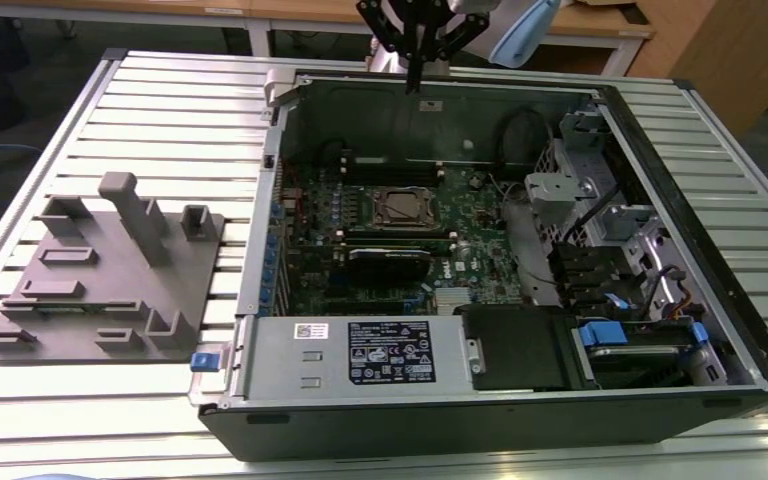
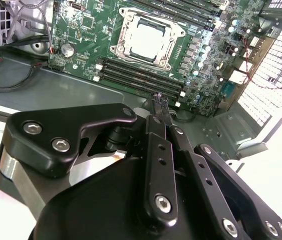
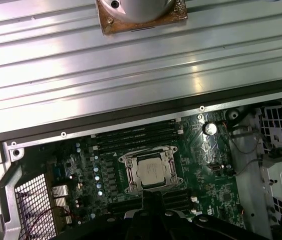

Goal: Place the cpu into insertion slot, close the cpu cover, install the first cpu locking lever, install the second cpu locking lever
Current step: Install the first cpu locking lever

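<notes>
Fingers (image 2: 157,100) clenched, empty, well above cpu (image 2: 146,40) seated under cpu cover (image 2: 123,31)

Bright overhead light glares off the ribbed table (image 3: 130,65); the case interior (image 1: 398,130) lies shadowed.

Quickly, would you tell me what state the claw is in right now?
Claw: shut, holding nothing, raised above the motherboard; the cpu sits in the insertion slot.

The open computer case (image 1: 491,300) leaves clear room straight above the insertion slot (image 1: 404,208) — nothing stands over it. Memory slots (image 2: 141,75) flank it closely on two sides. Toward the exterior view's right, drive cages (image 1: 598,200) and cables (image 1: 524,130) crowd the interior — tight passage there.
</notes>
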Motion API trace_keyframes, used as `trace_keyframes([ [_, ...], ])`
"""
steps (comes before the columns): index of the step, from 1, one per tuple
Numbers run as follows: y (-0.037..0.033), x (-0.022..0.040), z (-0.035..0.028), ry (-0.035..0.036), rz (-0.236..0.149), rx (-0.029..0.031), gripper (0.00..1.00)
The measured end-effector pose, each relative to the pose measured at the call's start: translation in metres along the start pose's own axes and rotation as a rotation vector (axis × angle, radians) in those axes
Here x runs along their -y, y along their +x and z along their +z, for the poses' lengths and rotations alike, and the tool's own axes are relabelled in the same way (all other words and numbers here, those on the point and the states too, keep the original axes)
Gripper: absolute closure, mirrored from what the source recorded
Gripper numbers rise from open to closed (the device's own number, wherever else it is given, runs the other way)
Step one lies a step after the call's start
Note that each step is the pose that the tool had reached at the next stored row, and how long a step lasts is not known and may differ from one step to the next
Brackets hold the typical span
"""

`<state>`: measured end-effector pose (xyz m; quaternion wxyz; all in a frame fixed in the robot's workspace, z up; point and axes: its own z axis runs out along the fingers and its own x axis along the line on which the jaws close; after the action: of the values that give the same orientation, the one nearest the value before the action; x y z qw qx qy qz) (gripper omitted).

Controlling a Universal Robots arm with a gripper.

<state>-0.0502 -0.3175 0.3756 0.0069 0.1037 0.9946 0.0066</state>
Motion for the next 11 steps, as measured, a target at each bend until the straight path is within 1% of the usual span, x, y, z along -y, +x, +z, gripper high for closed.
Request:
trace_keyframes([
  [8, 0.0, 0.0004, 0.0042, -0.0003, 0.0, 0.0008, 0.9],
  [11, 0.0, 0.0005, 0.0047, -0.0001, 0.0, 0.0008, 0.9],
])
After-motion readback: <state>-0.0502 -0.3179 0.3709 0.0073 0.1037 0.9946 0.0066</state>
